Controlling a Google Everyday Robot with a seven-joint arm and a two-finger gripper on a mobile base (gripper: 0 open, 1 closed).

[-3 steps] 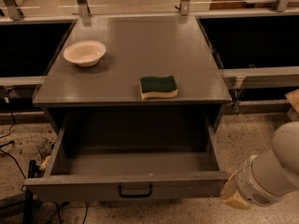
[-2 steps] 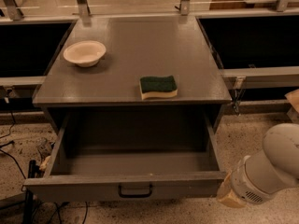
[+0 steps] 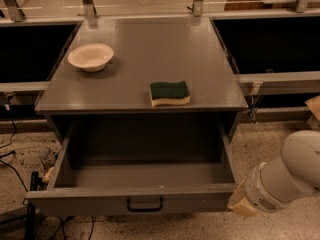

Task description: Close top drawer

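Observation:
The top drawer is pulled wide open below the grey cabinet top. It is deep, matte grey and empty inside. Its front panel carries a small dark centre handle. My white arm comes in from the lower right. The gripper is at its beige end, right beside the drawer front's right corner. I cannot tell whether it touches the panel. The lower drawers are out of view.
A cream bowl sits at the back left of the cabinet top. A green and yellow sponge lies near its front edge. Dark openings flank the cabinet. Cables trail on the speckled floor at left.
My arm has shifted slightly left and up, bringing its end closer to the drawer front's right corner. The drawer, bowl and sponge have not moved.

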